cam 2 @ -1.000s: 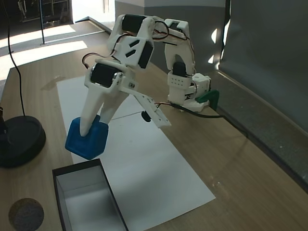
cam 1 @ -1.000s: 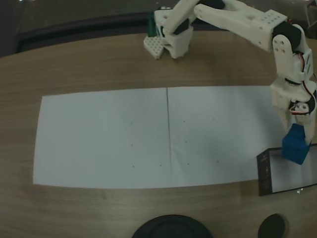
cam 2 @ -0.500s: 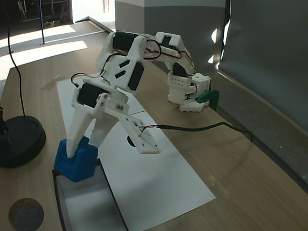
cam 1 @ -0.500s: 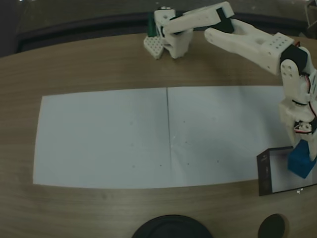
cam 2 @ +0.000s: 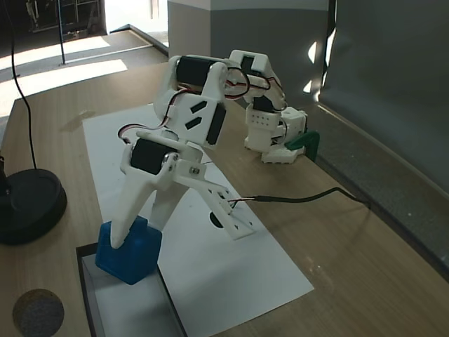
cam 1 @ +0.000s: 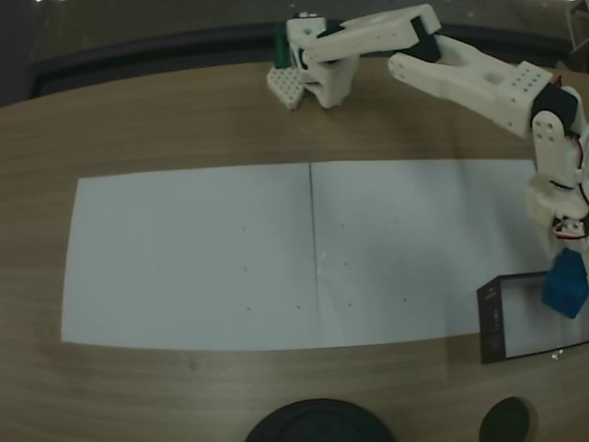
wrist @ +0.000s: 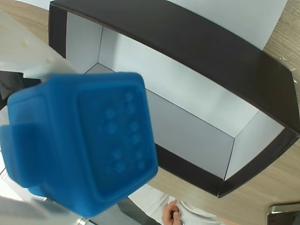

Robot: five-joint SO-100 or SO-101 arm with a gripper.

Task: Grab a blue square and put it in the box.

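Note:
The blue square (cam 1: pixel 564 284) is a bright blue cube at the right edge of a fixed view, over the box (cam 1: pixel 491 324). My gripper (cam 1: pixel 563 265) is opening around it from above. In the other fixed view the cube (cam 2: pixel 130 250) hangs over the far end of the black-walled box (cam 2: pixel 170 302), and white fingers (cam 2: pixel 123 219) are around its top. The wrist view has the cube (wrist: pixel 89 145) large at the left. The box's black rim (wrist: pixel 187 42) and pale floor lie beneath it.
White paper sheets (cam 1: pixel 276 253) cover the wooden table's middle. A round black disc (cam 1: pixel 317 422) and a small dark disc (cam 1: pixel 508 422) sit at the near edge. The arm's base (cam 1: pixel 317 64) stands at the far edge. A black cable (cam 2: pixel 309 196) trails from the wrist.
The gripper has carried the cube from beside the box to over it and has come lower. The grip has begun to open.

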